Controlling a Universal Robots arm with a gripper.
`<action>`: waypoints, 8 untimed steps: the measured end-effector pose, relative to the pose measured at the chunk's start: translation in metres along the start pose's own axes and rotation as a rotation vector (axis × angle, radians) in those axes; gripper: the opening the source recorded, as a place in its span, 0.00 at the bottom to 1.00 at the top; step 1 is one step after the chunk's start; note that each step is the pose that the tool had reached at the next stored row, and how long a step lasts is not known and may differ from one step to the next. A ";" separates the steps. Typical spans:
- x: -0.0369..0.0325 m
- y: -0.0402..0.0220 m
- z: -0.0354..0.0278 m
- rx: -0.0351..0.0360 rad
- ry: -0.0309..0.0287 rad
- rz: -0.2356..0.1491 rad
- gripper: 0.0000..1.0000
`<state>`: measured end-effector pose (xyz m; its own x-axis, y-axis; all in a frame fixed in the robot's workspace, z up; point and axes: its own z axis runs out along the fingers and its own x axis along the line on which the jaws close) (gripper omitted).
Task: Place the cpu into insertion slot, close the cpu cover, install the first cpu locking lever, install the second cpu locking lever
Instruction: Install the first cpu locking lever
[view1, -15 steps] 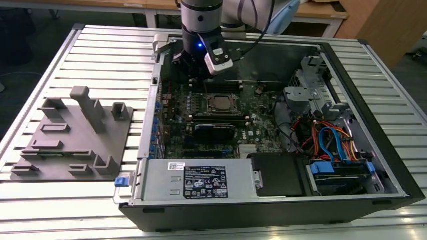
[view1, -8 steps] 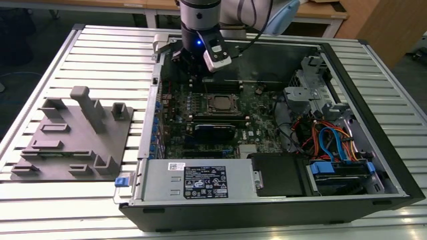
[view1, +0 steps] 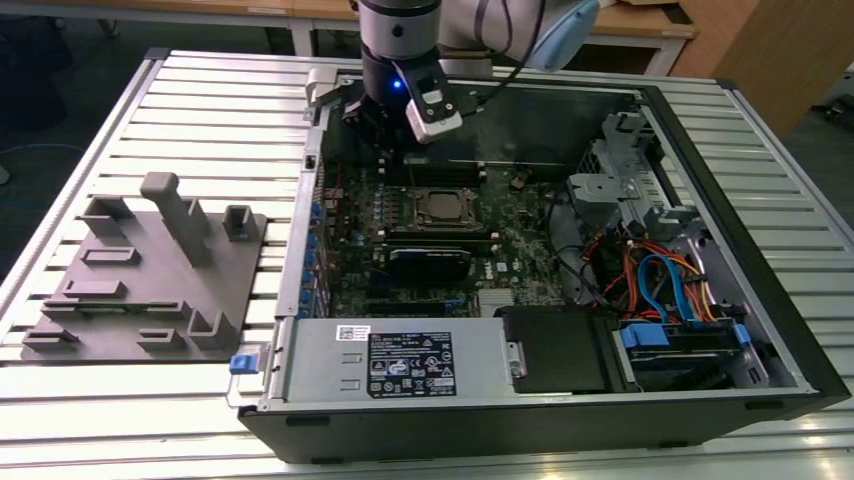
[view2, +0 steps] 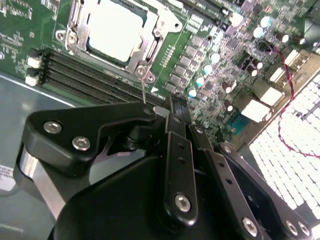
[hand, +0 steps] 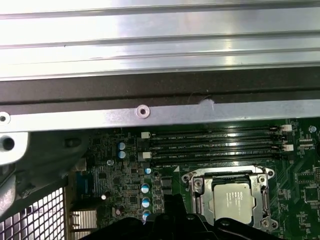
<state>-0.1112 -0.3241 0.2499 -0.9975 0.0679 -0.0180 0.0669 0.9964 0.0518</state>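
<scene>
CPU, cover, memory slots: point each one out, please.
cpu (view2: 112, 30): second wrist view, middle of its silver top.
cover (view2: 144, 47): second wrist view, a side rail of the frame.
memory slots (hand: 215, 145): first wrist view, middle of the black rows.

cpu (view2: 117, 27): cut off by the picture's edge in the second wrist view, its top washed out by glare.
cpu cover (hand: 226, 176): its far side past the cpu ran out of the first wrist view.
thin rod (view2: 143, 87): beside the cpu, one end was hidden behind the gripper (view2: 162, 107).
gripper: its hold was unclear.
</scene>
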 end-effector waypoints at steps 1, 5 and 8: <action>0.0001 0.0003 -0.0002 0.0000 -0.0001 0.000 0.10; 0.0004 0.0017 -0.0024 0.0001 0.0000 -0.002 0.10; 0.0005 0.0041 -0.0037 0.0000 0.0000 -0.005 0.10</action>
<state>-0.1115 -0.3201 0.2539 -0.9978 0.0631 -0.0182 0.0621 0.9967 0.0517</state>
